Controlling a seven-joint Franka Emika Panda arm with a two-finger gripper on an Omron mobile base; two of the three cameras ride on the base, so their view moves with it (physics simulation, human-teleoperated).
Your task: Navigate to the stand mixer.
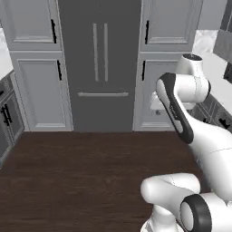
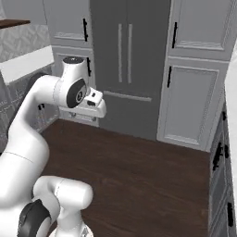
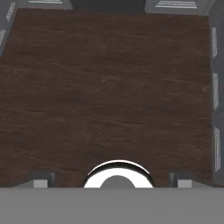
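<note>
The stand mixer is out of view. My arm is folded in front of the base, and its hand (image 2: 90, 104) is held over the dark wood floor (image 3: 109, 87), pointing down at it. In the hand view the gripper (image 3: 113, 180) is open: its two fingertips (image 3: 41, 180) stand far apart at the bottom edge with nothing between them. In the left base view the arm's dark-striped link (image 1: 174, 108) covers most of the hand.
A dark grey French-door refrigerator (image 1: 100, 63) stands straight ahead between tall light-grey cabinets (image 1: 43, 90). A white counter (image 2: 25, 62) over dark lower cabinets runs along one side, and more dark cabinets (image 2: 222, 162) line the other. Open wood floor (image 1: 81, 172) lies between.
</note>
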